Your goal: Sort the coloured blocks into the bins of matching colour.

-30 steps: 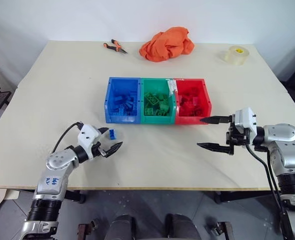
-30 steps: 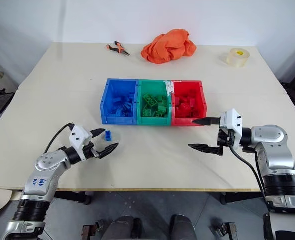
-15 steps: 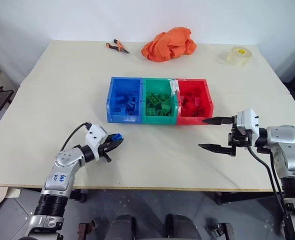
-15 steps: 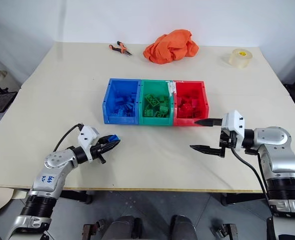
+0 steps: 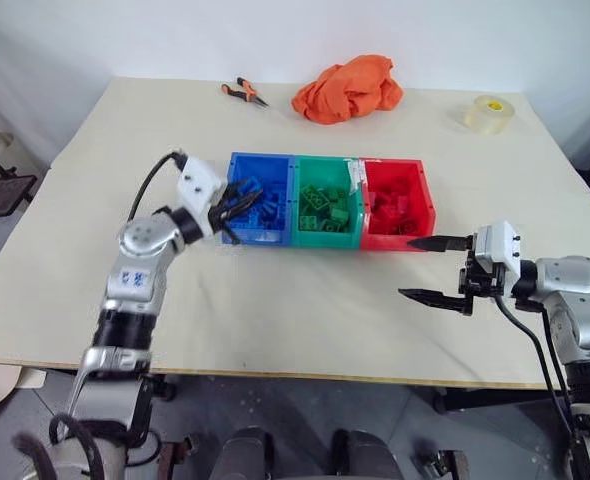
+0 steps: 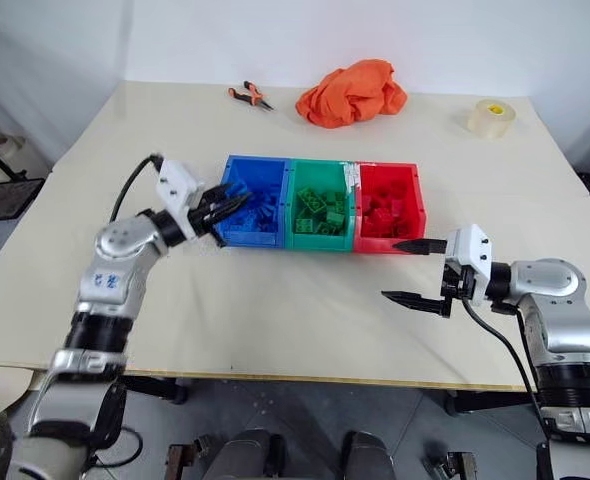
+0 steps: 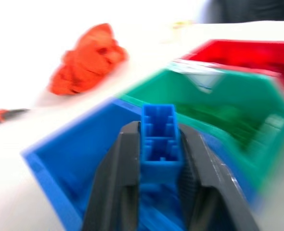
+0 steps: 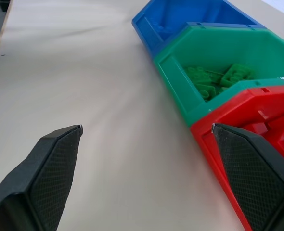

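My left gripper [image 7: 160,159] pinches a blue block [image 7: 159,136] between its two black fingers [image 7: 114,183]. It holds the block up over the near left edge of the blue bin [image 5: 237,170]. The blue bin is the left one in a row of three joined bins. The green bin [image 5: 324,236] is in the middle and the red bin [image 5: 399,242] is on the right. Each bin has blocks of its own colour inside.

My right gripper [image 5: 436,269] is spread wide with nothing in it. It hangs just above the table [image 5: 305,310], near the front right corner of the red bin.

At the far side of the table lie pliers [image 5: 243,92], an orange cloth [image 5: 349,88] and a roll of tape [image 5: 488,114].
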`<state>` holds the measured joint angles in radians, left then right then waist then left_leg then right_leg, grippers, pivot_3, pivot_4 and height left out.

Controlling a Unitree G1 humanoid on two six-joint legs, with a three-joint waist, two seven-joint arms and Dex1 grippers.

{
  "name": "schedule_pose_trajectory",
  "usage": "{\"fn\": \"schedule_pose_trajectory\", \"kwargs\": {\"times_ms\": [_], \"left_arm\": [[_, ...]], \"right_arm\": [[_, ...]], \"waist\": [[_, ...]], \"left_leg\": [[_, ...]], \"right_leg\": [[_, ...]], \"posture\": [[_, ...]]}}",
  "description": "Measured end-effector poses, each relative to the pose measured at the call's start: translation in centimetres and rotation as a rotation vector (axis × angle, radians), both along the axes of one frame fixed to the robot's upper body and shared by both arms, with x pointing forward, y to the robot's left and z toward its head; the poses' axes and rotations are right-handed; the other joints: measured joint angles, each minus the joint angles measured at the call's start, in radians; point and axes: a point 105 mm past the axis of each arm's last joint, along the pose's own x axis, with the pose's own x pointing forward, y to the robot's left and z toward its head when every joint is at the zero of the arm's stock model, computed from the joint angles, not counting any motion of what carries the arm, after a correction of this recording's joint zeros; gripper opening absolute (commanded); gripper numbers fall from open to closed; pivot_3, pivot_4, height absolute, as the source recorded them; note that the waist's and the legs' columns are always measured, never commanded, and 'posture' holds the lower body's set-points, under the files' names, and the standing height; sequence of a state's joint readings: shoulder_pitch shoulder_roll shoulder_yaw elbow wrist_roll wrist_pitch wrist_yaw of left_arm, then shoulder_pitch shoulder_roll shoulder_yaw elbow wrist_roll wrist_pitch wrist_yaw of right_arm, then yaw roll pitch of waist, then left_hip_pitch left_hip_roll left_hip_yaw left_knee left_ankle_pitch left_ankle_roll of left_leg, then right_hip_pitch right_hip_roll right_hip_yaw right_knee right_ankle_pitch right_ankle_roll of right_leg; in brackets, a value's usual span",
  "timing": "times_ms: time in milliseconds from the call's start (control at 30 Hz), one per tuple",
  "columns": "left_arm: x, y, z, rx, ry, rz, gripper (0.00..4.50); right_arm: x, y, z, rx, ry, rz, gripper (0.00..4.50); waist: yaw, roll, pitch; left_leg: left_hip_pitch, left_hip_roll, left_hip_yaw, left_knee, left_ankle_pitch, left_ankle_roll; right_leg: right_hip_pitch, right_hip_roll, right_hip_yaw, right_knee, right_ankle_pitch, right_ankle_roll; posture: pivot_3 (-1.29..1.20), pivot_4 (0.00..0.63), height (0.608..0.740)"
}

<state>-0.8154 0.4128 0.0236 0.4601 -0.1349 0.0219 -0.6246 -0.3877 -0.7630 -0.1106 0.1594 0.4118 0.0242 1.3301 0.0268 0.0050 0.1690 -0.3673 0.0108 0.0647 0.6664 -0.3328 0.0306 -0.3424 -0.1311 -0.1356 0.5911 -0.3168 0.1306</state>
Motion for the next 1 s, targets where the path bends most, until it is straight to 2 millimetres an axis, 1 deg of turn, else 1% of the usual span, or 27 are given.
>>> {"fn": "schedule_pose_trajectory", "kwargs": {"times_ms": [100, 167, 233, 400, 500, 567, 600, 633, 667, 700, 767, 867, 1000], "left_arm": [[0.5, -0.5, -0.9, 0.009, 0.008, -0.008, 2.96], [0.5, -0.7, -1.4, 0.013, 0.024, -0.028, 3.62], [0.3, -0.7, -1.3, 0.002, 0.029, -0.044, 4.23], [-0.7, 0.2, -0.5, -0.039, 0.028, -0.084, 4.23], [-1.9, 0.7, -0.5, -0.073, 0.04, -0.113, 4.23], [-3.2, 1.5, -0.8, -0.073, 0.076, -0.135, 4.23], [-4.2, 2.3, -1.1, -0.061, 0.096, -0.142, 4.23], [-5.5, 3.7, -1.6, -0.041, 0.118, -0.152, 4.23], [-6.4, 4.8, -2.1, -0.029, 0.141, -0.154, 4.23], [-7.7, 6.5, -2.7, -0.017, 0.174, -0.157, 4.23], [-9.1, 8.5, -3.1, -0.019, 0.216, -0.151, 4.23], [-10.6, 10.8, -3.1, -0.014, 0.241, -0.13, 4.23], [-11.8, 12.6, -3.7, -0.024, 0.27, -0.102, 4.23]], "right_arm": [[-0.1, -0.2, -0.3, 0.004, 0.007, -0.018, 4.5], [-0.1, -0.4, -0.4, 0.007, 0.009, -0.027, 4.5], [-0.3, -0.4, -0.5, 0.01, 0.008, -0.031, 4.5], [-0.3, -0.4, -0.5, 0.013, 0.007, -0.037, 4.5], [-0.3, -0.4, -0.5, 0.014, 0.005, -0.038, 4.5], [-0.2, -0.5, -0.4, 0.015, 0.003, -0.038, 4.5], [-0.1, -0.5, -0.3, 0.014, 0.003, -0.034, 4.5], [0.0, -0.7, -0.2, 0.014, 0.003, -0.033, 4.5], [0.0, -1.0, -0.2, 0.008, 0.008, -0.037, 4.5], [0.1, -1.6, -0.2, 0.002, 0.014, -0.047, 4.5], [0.3, -2.6, -0.3, -0.004, 0.027, -0.074, 4.5], [0.9, -3.5, -0.2, -0.001, 0.031, -0.107, 4.5], [1.3, -4.8, -0.7, -0.009, 0.044, -0.156, 4.5]], "waist": [[-0.005, 0.0, 0.0], [-0.005, -0.001, 0.001], [-0.003, -0.001, 0.001], [-0.004, -0.001, 0.001], [-0.004, -0.001, 0.001], [-0.006, -0.001, 0.001], [-0.01, -0.001, 0.001], [-0.017, -0.001, 0.001], [-0.022, -0.001, 0.001], [-0.027, -0.001, 0.001], [-0.026, -0.001, 0.001], [-0.022, -0.001, 0.001], [-0.024, -0.001, 0.001]], "left_leg": [[-0.001, 0.001, 0.001, -0.001, 0.0, 0.0], [-0.001, 0.001, 0.001, 0.0, 0.0, 0.0], [-0.001, 0.001, 0.001, 0.0, 0.0, 0.0], [-0.001, 0.001, 0.001, 0.0, 0.0, 0.0], [-0.001, 0.001, 0.0, 0.0, 0.0, 0.0], [0.0, 0.002, 0.0, 0.0, 0.0, 0.0], [0.0, 0.002, 0.0, 0.0, 0.0, 0.0], [0.0, 0.002, 0.001, -0.001, 0.0, 0.0], [0.001, 0.002, 0.001, -0.001, 0.0, -0.001], [0.001, 0.003, 0.0, -0.001, 0.0, -0.001], [0.0, 0.003, 0.0, -0.001, 0.0, -0.001], [0.0, 0.002, -0.002, 0.0, 0.0, -0.001], [0.0, 0.002, -0.005, -0.001, 0.0, -0.001]], "right_leg": [[-0.002, 0.0, 0.0, 0.0, 0.0, 0.0], [-0.002, 0.001, 0.0, 0.0, 0.0, 0.0], [-0.001, 0.001, 0.001, 0.0, 0.0, 0.0], [-0.001, 0.001, 0.001, 0.0, 0.0, 0.0], [-0.001, 0.001, 0.001, 0.0, 0.0, 0.0], [-0.001, 0.001, 0.001, 0.0, 0.0, 0.0], [-0.002, 0.001, 0.002, 0.0, 0.0, 0.0], [-0.002, 0.001, 0.002, 0.0, 0.0, 0.0], [-0.002, 0.001, 0.002, 0.001, 0.0, 0.0], [-0.002, 0.001, 0.002, 0.001, 0.0, -0.001], [-0.001, 0.001, 0.001, 0.0, 0.0, -0.001], [0.0, -0.001, 0.003, 0.0, 0.0, -0.001], [0.0, -0.002, 0.005, 0.0, -0.001, -0.001]], "posture": [[0.0, 0.15, 0.74], [0.0, 0.15, 0.74], [0.0, 0.15, 0.74], [0.0, 0.15, 0.74], [0.0, 0.15, 0.74], [0.0, 0.15, 0.74], [0.0, 0.15, 0.74], [0.0, 0.15, 0.74], [0.0, 0.15, 0.74], [0.0, 0.15, 0.74], [0.0, 0.15, 0.74], [0.0, 0.15, 0.74], [0.0, 0.15, 0.74]]}}
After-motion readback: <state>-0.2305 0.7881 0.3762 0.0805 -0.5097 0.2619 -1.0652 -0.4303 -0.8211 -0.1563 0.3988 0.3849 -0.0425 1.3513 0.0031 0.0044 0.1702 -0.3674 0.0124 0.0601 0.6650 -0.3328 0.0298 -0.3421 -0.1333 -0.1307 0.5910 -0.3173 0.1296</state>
